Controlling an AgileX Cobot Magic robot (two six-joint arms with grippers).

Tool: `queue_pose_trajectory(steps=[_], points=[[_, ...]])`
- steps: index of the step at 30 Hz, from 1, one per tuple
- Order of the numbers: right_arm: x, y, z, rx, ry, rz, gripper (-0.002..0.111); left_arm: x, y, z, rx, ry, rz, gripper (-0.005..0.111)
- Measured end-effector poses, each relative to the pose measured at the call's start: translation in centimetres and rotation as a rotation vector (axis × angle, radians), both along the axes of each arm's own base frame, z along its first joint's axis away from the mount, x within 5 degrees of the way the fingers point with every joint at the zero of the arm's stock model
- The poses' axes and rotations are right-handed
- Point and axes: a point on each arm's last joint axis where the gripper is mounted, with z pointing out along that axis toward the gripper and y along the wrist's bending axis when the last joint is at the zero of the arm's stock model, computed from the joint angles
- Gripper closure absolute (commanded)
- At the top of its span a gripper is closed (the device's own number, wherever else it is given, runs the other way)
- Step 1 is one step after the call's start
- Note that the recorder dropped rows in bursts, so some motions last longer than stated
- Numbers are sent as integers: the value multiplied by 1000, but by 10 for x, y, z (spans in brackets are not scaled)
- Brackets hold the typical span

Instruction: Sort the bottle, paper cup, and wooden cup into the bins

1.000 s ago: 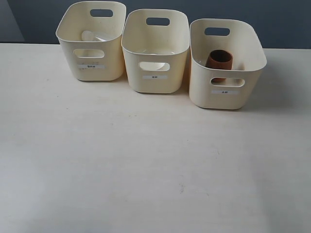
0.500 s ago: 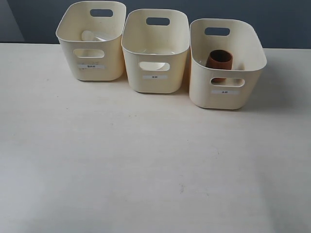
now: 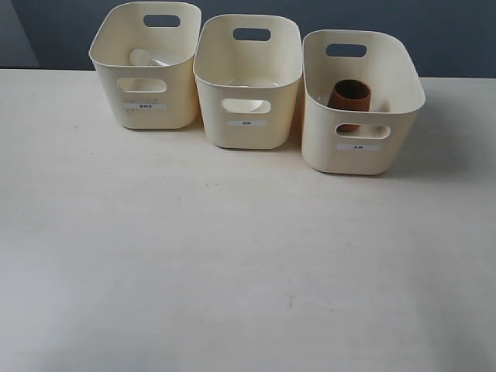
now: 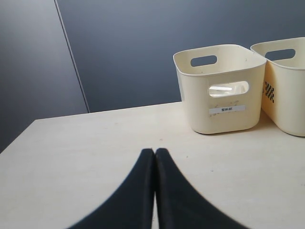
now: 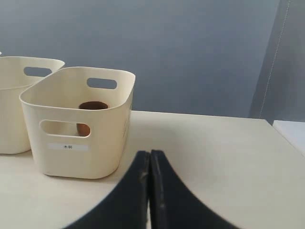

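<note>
left wrist view has the left claw (image 4: pixel 155 151) with its two black fingers pressed flat together, nothing between them, well above the table (image 4: pixel 86 157). right wrist view gives the same for the right claw (image 5: pixel 150 153): jaws closed on nothing, tips meeting in a thin seam. neither arm shows in the exterior view.

outward from the right claw stands the right bin (image 5: pixel 81 160), with the wooden cup (image 5: pixel 93 106) upright inside it. outward from the left claw stands the left bin (image 4: pixel 220 98). in the exterior view a pale, clear shape lying against its back wall reads as the bottle (image 3: pixel 147 57), though no cap can be made out. the middle bin (image 3: pixel 248 77) shows something white through its front cut-out, likely the paper cup (image 3: pixel 246 105), but it is too hidden to be sure.

judged from this, the sorting looks done and the step in hand is resting clear. doing it well means both claws closed and back from the bins, with any lift going straight up so no finger clips a light bin and slides it.

the bins are smooth cream plastic, round-cornered and tapering downward, with oval handle slots and small white labels. the cup is dark reddish-brown wood, matte and straight-sided. the table is pale, matte and faintly grained.
</note>
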Motion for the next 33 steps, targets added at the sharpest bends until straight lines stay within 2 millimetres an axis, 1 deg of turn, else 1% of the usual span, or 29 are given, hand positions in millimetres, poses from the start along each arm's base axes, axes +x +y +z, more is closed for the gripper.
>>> queue_pose_trajectory(steps=[33], points=[[0,0,0,8,0,2,109,0,0,0,0,0,0,107]])
